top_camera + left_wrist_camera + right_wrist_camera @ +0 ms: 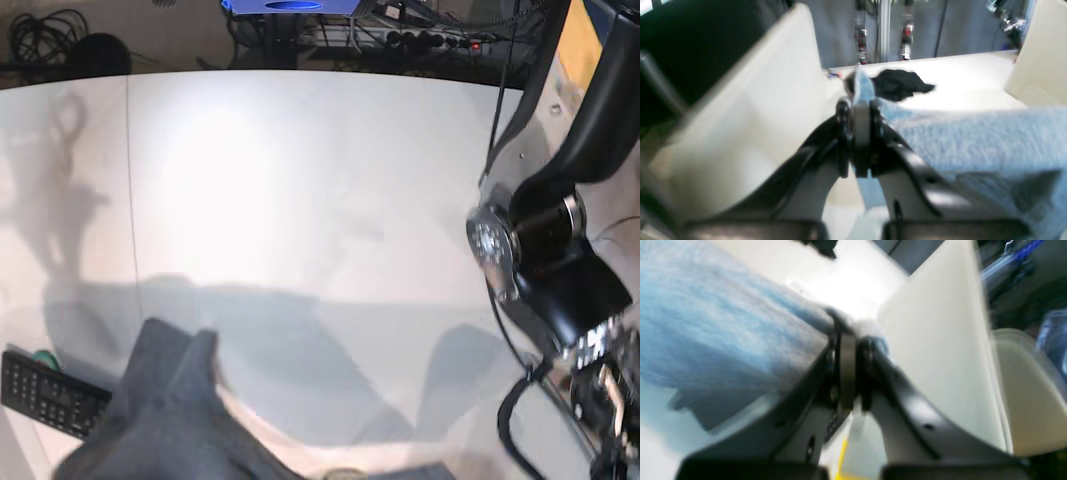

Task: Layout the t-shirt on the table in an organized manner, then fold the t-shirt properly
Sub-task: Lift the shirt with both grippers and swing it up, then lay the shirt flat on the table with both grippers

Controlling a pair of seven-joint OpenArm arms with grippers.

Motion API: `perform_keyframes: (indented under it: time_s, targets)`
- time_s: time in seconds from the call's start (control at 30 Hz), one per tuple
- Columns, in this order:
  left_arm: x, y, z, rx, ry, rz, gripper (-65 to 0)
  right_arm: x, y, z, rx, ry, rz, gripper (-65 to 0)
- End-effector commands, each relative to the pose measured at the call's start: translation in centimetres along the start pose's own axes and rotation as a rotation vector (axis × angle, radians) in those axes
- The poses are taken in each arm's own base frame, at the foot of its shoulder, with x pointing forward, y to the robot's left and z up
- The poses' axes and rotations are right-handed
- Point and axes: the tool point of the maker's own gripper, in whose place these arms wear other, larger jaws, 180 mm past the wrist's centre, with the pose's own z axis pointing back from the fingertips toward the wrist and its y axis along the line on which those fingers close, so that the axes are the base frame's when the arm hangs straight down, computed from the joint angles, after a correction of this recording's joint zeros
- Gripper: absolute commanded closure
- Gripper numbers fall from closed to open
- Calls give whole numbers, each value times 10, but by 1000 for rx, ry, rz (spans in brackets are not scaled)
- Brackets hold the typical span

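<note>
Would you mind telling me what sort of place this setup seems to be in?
Probably a robotics lab: a large white table, tangled cables on the floor behind it, and a power strip.

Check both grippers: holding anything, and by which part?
Both hold the t-shirt: left gripper and right gripper each shut on an edge of the fabric; which part is too blurred to tell.
</note>
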Motion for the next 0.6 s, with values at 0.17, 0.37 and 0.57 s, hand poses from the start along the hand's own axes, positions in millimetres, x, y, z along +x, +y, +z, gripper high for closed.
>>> perform_keyframes:
  time_s: [0.17,0.37,0.57]
  targets:
    - [-97,-5,85,-12,144,-79,0,-132,86,36,37,238,-85,0]
    - [-262,-28,159,-90,508,-6,0,-272,235,63,300,496,-386,0]
    - [-360,-41,213,-101,683,112,0,-351,303,76,398,604,-647,0]
